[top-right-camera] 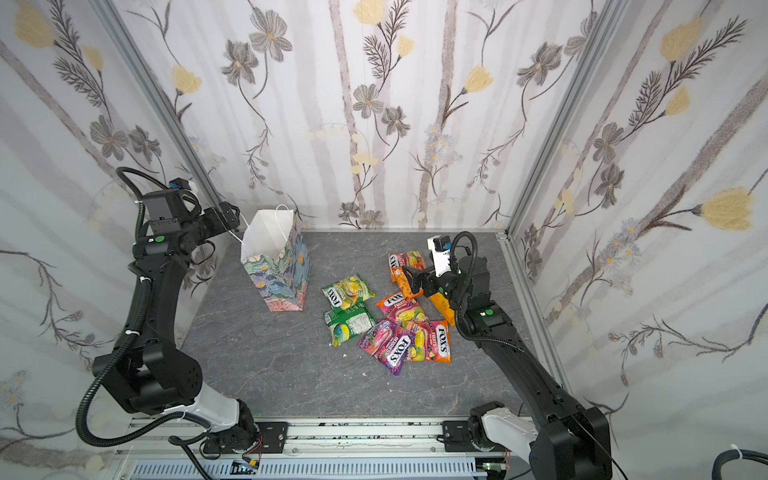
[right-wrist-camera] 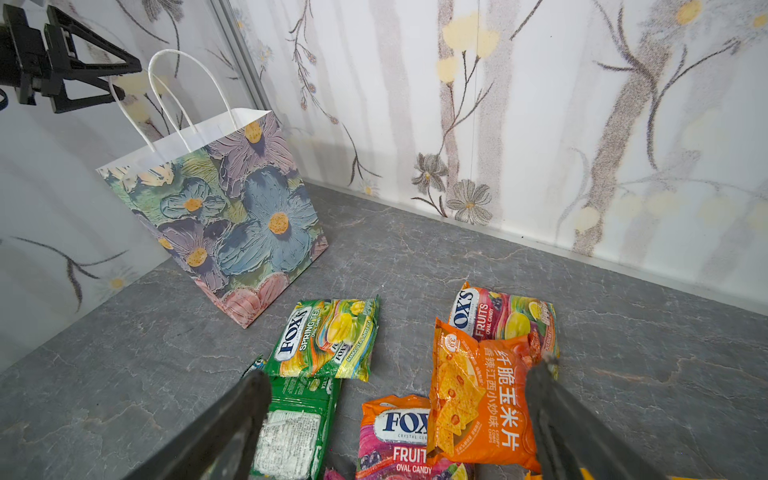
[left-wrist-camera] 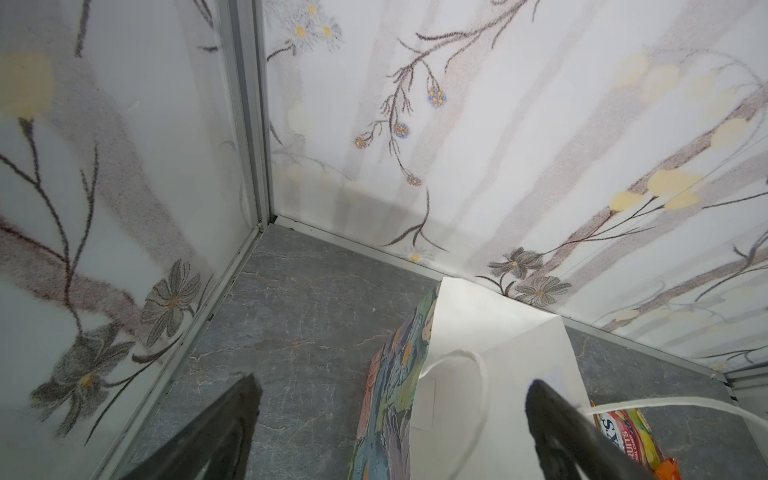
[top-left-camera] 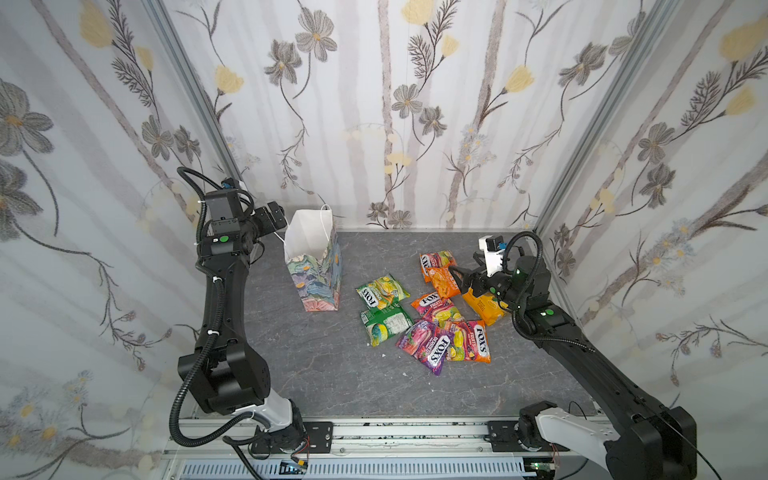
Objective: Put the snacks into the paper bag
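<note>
Released left claw (left-wrist-camera: 392, 384) is beside the paper bag (top-left-camera: 320, 270), at its cord handle, seemingly to steady it. Released right claw (right-wrist-camera: 401, 372) brackets the orange chip pouch (right-wrist-camera: 478, 407), apparently for pickup.

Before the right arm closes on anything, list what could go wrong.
1. The open right gripper hangs over the orange chips pouch, which overlaps two FOX'S pouches; it may pinch more than one.
2. The cord handle of the paper bag runs close by the open left gripper; a snag could tip the bag.
</note>
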Robot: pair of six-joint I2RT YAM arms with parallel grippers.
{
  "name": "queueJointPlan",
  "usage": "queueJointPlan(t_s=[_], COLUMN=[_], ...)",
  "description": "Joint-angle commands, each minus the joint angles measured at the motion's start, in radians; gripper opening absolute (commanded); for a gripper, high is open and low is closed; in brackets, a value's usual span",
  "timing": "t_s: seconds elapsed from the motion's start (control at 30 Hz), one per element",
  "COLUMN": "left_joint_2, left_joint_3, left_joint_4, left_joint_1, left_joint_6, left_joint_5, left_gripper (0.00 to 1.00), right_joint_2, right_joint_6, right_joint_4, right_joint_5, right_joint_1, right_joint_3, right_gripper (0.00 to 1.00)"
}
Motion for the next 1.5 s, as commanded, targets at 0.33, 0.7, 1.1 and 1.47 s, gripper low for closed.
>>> queueJointPlan(t_s=[0.33, 0.7, 1.1, 1.47], left_joint_2=[-0.048, -0.057, -0.049, -0.065], left_joint_3=[-0.067, -0.108, -0.114, -0.129], left_joint_4=[0.006, 0.034, 0.037, 0.031], left_joint_1=[-0.016, -0.02, -0.02, -0.019], left_joint_6=[0.033, 0.047, 0.036, -0.005], left_joint_5=[0.063, 0.056, 0.08, 0.233], left_gripper=[0.98, 0.83, 0.29, 0.0], right_joint_2=[0.007, 0.003, -0.008, 0.01], right_joint_6=[0.022, 0.035, 0.04, 0.028], right_joint_4=[0.042, 0.035, 0.052, 0.047], right_joint_5=[-0.015, 0.0, 0.033, 0.04], right_joint_1=[0.0, 0.0, -0.001, 0.0], right_joint_3=[0.0, 0.009, -0.008, 0.003], right_gripper=[0.94, 0.92, 0.85, 0.86])
